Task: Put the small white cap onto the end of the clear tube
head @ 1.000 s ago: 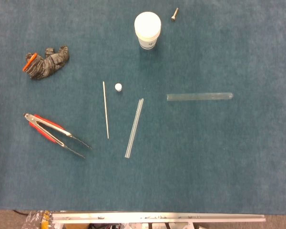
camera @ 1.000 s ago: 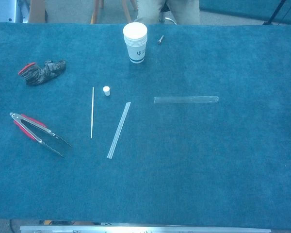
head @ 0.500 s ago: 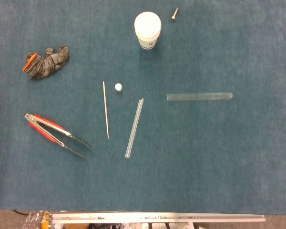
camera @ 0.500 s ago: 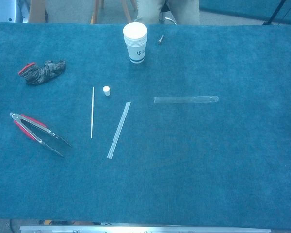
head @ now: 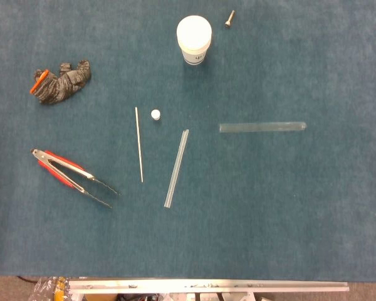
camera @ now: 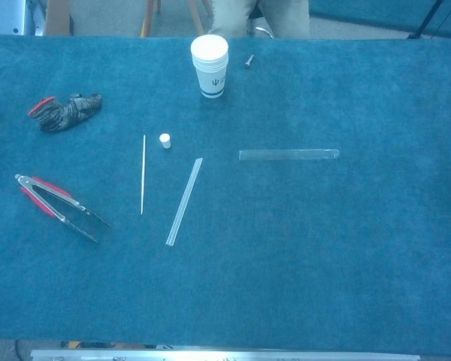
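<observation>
Hands: we are finding neither the left nor the right in either view, so we cannot tell whether their fingers are spread or pressed together.

Small white cap [head: 155, 114]: we are logging it standing alone on the teal felt table cover [head: 288, 207], just beside the thin pale wooden stick [head: 138, 144].

Clear tubes: we are listing two, a slim clear straw-like tube [head: 176, 168] lying at a slant near the cap, and a wider clear glass tube [head: 262, 127] lying crosswise, well apart to the right. Which one the task means, we cannot tell.

Other stock: white paper cup [head: 194, 39], small bolt [head: 229, 18], dark knitted glove [head: 61, 83], red-handled metal tongs [head: 72, 177].

Progress: we are judging nothing begun; cap untouched, both tube ends bare, pickup and fitting all remaining.

Change: we are noting none against the earlier frames; every item is lying as before.
</observation>
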Robot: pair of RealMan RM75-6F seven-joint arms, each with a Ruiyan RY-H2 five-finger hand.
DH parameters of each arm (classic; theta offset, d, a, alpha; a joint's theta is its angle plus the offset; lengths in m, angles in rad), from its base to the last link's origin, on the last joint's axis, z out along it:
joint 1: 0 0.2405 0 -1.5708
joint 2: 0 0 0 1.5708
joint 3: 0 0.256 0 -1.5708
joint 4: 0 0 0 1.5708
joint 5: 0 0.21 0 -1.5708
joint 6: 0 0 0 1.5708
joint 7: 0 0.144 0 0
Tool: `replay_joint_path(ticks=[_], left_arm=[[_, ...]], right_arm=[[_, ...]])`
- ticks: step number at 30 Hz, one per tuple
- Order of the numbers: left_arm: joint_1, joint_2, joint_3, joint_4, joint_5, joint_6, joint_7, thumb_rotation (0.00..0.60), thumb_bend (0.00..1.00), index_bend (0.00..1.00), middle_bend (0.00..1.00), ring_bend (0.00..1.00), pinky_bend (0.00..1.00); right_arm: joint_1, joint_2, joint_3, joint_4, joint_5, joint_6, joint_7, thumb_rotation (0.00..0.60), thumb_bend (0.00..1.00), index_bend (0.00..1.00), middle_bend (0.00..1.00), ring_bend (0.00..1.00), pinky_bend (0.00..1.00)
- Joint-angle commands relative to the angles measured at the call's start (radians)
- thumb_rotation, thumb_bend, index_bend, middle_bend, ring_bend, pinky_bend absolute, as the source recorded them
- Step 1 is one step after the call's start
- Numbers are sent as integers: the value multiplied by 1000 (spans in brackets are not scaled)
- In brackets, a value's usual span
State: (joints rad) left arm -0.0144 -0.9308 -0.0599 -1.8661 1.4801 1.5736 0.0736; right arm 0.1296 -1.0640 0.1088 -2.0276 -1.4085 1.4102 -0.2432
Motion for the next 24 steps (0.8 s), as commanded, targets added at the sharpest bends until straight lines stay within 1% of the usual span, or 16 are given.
replay_joint_path(ticks=[1, 2, 3, 6, 10, 14, 17, 21, 24], left_arm=[[0, 2, 1, 0, 1, -2, -4, 600, 339, 286, 64, 0, 18], [1, 4, 2, 0, 1, -2, -5, 600, 339, 287, 64, 0, 19], [2, 8, 2, 1, 1, 0, -5, 600, 339, 289, 64, 0, 18], [3, 14, 3, 2, 4, 1, -10, 600, 338, 289, 64, 0, 18], [4, 14, 4, 4, 7, 3, -12, 600, 338, 289, 64, 0, 18], [7, 19, 7, 3, 15, 7, -19, 600, 338, 290, 64, 0, 19], [12, 24, 11, 4, 26, 16, -25, 600, 339, 290, 64, 0, 19], [22, 37, 19, -1, 42, 28, -26, 600, 339, 290, 64, 0, 18], [32, 44, 26, -4, 52, 41, -29, 600, 339, 289, 64, 0, 19]], right_arm=[[21, 3, 10, -6, 14, -29, -1, 600, 304, 339, 220, 146, 220], [33, 4, 15, -9, 22, -46, -1, 600, 290, 344, 220, 147, 220], [69, 3, 24, -14, 31, -98, -6, 600, 266, 354, 222, 147, 220], [138, 4, 54, -17, 98, -194, -20, 600, 200, 377, 238, 147, 220], [221, -17, 79, -3, 164, -289, -69, 600, 136, 406, 241, 147, 220], [309, -64, 100, 29, 241, -366, -143, 600, 131, 427, 242, 147, 220], [381, -114, 107, 65, 319, -416, -222, 600, 140, 435, 243, 147, 220], [469, -201, 98, 129, 409, -432, -363, 600, 166, 437, 249, 147, 220], [520, -259, 92, 166, 472, -432, -432, 600, 165, 440, 249, 147, 220]])
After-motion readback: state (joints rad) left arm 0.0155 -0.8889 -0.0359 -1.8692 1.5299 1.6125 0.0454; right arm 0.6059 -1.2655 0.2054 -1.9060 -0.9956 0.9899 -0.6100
